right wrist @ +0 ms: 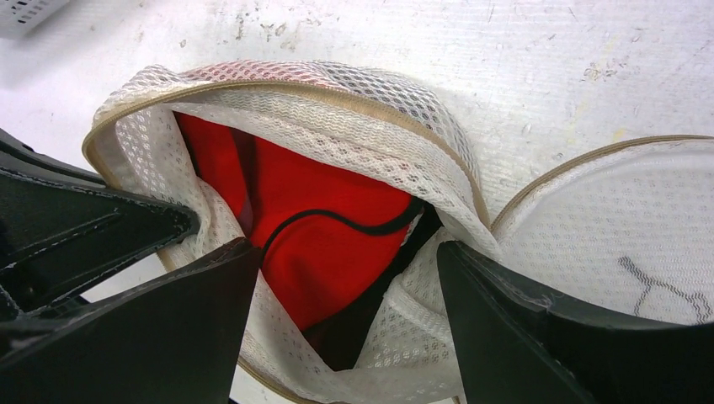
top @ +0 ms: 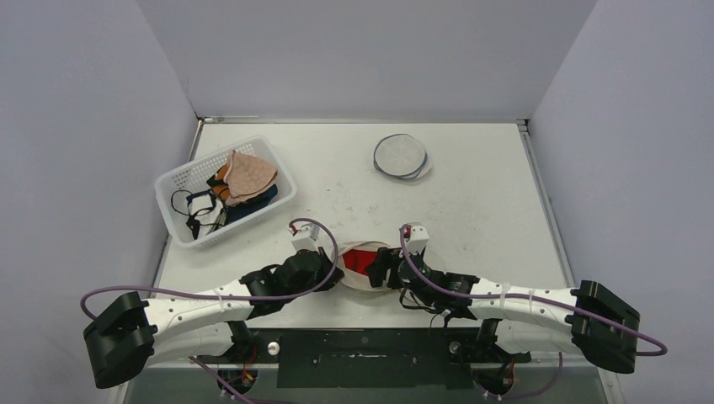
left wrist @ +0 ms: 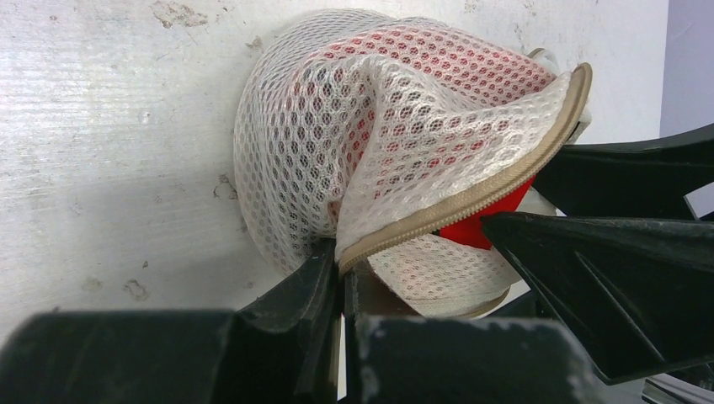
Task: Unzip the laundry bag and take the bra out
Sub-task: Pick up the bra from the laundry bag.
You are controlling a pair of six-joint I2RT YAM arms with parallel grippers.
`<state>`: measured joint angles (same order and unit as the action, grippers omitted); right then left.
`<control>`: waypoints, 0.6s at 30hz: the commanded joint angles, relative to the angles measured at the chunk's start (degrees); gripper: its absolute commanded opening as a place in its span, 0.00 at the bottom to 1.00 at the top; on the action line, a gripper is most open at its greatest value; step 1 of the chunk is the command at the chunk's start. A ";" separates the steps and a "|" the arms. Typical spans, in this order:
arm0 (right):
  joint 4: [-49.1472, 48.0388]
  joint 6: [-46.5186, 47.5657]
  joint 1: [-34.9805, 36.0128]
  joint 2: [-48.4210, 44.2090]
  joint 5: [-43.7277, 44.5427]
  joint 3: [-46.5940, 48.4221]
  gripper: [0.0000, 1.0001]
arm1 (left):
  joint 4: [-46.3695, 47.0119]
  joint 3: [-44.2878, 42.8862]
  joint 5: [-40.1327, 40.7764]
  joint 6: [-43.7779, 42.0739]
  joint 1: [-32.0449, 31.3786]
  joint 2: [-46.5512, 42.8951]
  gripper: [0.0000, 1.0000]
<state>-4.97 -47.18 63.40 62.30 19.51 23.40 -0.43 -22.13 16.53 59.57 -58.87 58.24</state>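
The white mesh laundry bag (top: 364, 284) lies at the near edge of the table between my two grippers, unzipped, with its tan zipper rim gaping. The red bra (right wrist: 337, 227), trimmed in black, shows inside the opening. My left gripper (left wrist: 341, 261) is shut on the bag's zipper edge (left wrist: 455, 210) and holds that side of the mesh up. My right gripper (right wrist: 345, 261) is open at the mouth of the bag. Its fingers (right wrist: 194, 311) stand either side of the bra's red cup without closing on it. The bag's round flap (right wrist: 606, 219) lies to the right.
A white basket (top: 181, 181) holding several garments stands at the back left. A round mesh disc (top: 402, 156) lies at the back centre. Grey walls enclose the table on three sides.
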 commanded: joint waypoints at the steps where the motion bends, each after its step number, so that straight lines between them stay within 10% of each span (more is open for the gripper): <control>1: -2.25 -0.03 -0.13 -0.37 1.26 1.18 0.80 | 2.68 -0.55 -0.02 -0.07 -0.43 0.21 0.00; 6: -6.43 1.49 -1.54 1.96 -2.01 0.75 0.74 | 3.15 -0.78 0.01 -0.24 -0.58 1.00 0.00; 18: -4.89 5.28 0.60 3.94 0.89 4.71 0.20 | 1.93 -1.51 0.26 -0.60 -1.11 0.28 0.00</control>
<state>-8.54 -44.21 62.65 68.20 17.80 25.04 0.16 -22.13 16.49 59.44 -59.59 59.90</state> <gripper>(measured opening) 0.272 0.016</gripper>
